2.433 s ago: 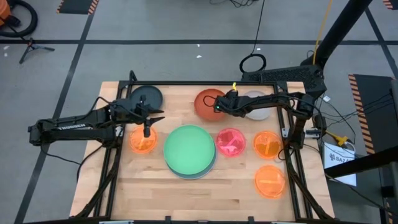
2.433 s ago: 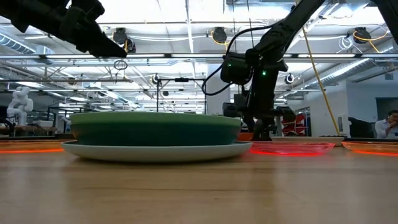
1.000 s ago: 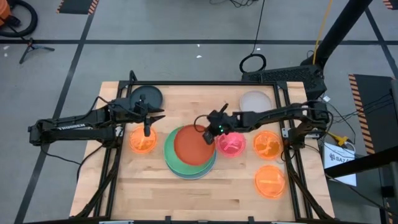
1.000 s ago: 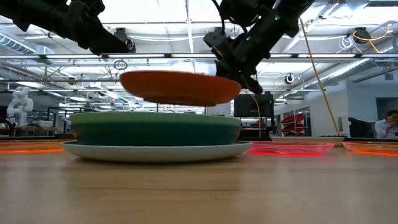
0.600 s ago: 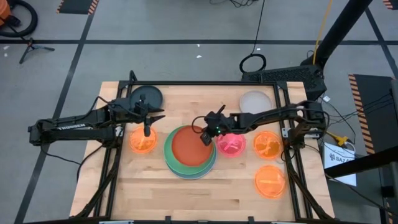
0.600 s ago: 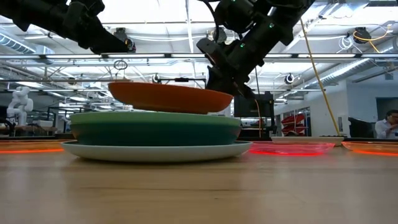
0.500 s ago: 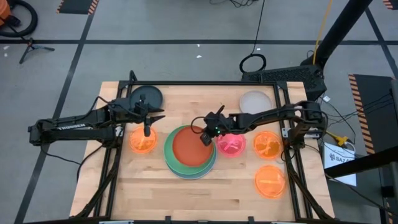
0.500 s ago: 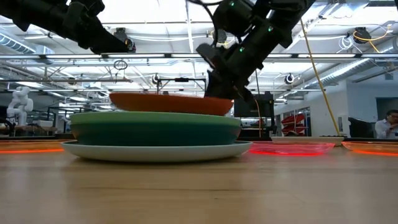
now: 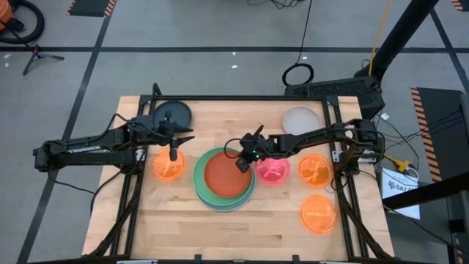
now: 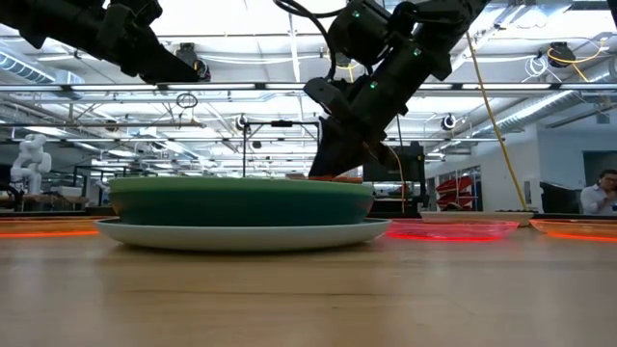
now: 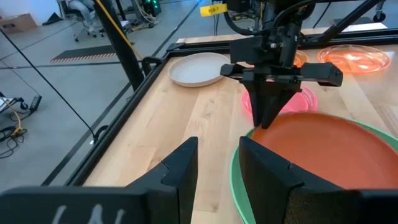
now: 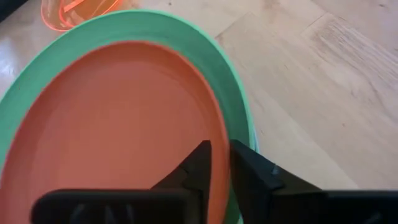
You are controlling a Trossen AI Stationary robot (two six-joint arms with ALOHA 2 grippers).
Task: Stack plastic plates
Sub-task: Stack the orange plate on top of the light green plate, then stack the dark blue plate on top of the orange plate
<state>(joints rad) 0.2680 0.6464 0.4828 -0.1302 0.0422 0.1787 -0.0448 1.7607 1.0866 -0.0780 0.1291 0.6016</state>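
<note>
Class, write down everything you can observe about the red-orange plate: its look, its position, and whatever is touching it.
The red-orange plate is round, opaque and smooth like plastic, with a shallow raised rim. It lies flat and upright inside the larger light green plate, on top of the stack near the table's middle. The right gripper is shut on its rim on the side nearest the pink plate. In the low view it is almost hidden behind the green rim.

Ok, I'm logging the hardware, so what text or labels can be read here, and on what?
"TROSSEN": white letters on the left arm.
White label right of the table: too small to read.
Yellow tag behind the table: too blurred to read.
</note>
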